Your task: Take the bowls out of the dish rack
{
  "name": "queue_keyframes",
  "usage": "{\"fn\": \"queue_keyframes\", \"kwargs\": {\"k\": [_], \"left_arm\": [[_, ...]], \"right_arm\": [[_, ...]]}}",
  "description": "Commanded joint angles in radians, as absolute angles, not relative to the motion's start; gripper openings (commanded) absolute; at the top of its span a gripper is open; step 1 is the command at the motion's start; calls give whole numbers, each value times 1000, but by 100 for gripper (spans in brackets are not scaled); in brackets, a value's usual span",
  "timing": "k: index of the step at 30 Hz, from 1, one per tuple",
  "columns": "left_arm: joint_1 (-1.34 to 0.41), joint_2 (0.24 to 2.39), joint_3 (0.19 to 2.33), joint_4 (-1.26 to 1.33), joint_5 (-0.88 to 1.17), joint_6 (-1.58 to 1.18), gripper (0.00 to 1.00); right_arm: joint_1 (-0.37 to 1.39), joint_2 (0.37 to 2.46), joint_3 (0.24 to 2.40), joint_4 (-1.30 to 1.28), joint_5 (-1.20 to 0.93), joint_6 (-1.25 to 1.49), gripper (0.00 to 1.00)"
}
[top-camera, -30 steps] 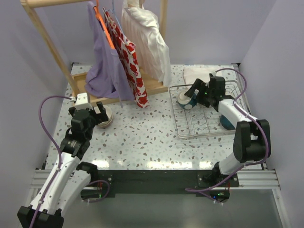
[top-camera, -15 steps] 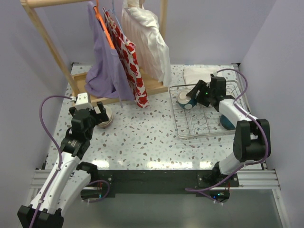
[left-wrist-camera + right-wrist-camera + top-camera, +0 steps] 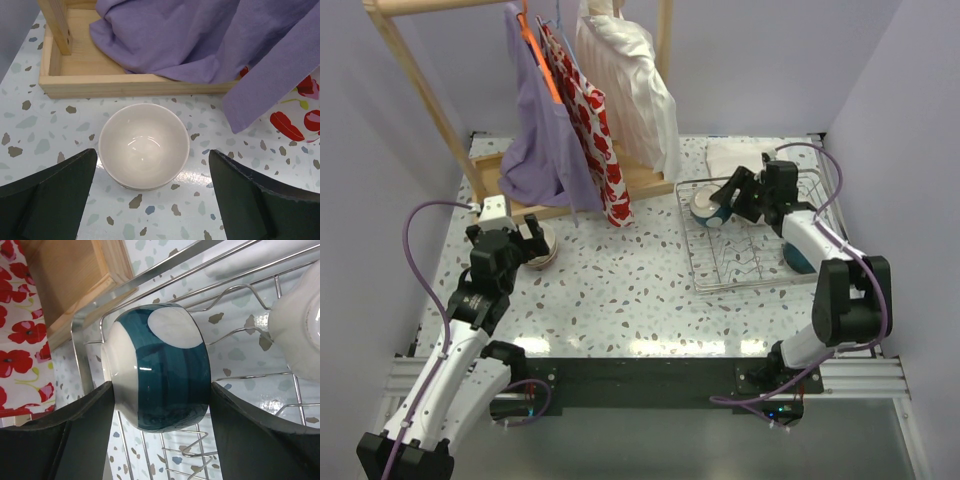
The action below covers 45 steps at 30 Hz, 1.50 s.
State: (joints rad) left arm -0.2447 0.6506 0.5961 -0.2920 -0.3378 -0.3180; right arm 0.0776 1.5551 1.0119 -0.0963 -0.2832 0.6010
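Note:
The dish rack (image 3: 740, 262) is a silver wire basket at the right of the table. My right gripper (image 3: 724, 204) reaches into its far left corner and is shut on a teal-blue bowl (image 3: 160, 367) that stands on edge, with one finger (image 3: 82, 432) pressed against each side. A white bowl (image 3: 300, 325) sits in the rack (image 3: 235, 290) just beside it. A second teal bowl (image 3: 797, 258) lies by the rack's right side. My left gripper (image 3: 152, 167) hangs open over a cream bowl (image 3: 144, 145) that stands upright on the table, touching nothing.
A wooden clothes rack (image 3: 415, 85) holds a purple garment (image 3: 535, 150), a red floral one (image 3: 595, 125) and a white one (image 3: 630, 90) over its wooden base (image 3: 95, 82). A white cloth (image 3: 735, 155) lies behind the dish rack. Walls close in both sides.
My right gripper's jaws have closed onto the teal bowl. The left arm has stayed still.

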Motion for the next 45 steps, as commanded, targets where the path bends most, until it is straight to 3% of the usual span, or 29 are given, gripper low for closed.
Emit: {"fn": "queue_keyframes", "kwargs": {"k": [1,5,15,23,45], "left_arm": [[-253,655,591,-229,-304,-299,99],[-255,658,591,-235,-261,-308,99],[-255,719,684,-319,-66,-373,98],[-255,726,718,-380,-5,-419,98],[-255,834,781,-459,189,-633,98]], "right_arm": [[84,1462,1029,-21,-353,569,6],[100,1416,1040,-70,-315,482,0],[273,1214,1017,-159,-16,192,0],[383,1072,962,-149,52,6,0],[860,1046,893,-69,175,-393,0]]}}
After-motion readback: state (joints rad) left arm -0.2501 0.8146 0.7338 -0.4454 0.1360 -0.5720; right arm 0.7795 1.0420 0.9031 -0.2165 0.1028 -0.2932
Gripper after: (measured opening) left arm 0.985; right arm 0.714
